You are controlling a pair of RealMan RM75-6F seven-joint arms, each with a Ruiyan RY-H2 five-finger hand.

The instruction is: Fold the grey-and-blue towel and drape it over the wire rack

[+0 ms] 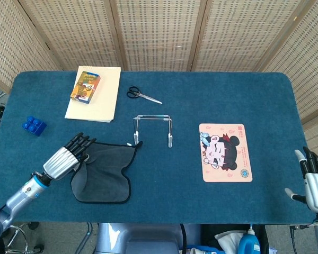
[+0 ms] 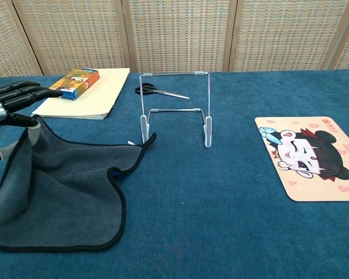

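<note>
One corner of towel point(image 1: 107, 170) was pinched and lifted by left hand point(image 1: 67, 157); rest lay on table point(image 1: 201, 100), far corner touching wire rack point(image 1: 153, 128) foot. Right hand point(image 1: 315, 180) idle, fingers apart, holding nothing. Risks: thin pinch slipping; trailing hem snagging rack, tipping it.

The towel point(image 2: 64, 186) is soft, matt grey cloth with a dark stitched edge. The rack point(image 2: 175, 107) is thin, shiny metal wire. The left hand point(image 1: 66, 157) has a ribbed silvery shell and black fingers point(image 2: 23, 93). The table point(image 2: 232, 232) wears a matt, felt-like blue cover, and the mat point(image 2: 311, 154) looks smooth and printed.
</note>
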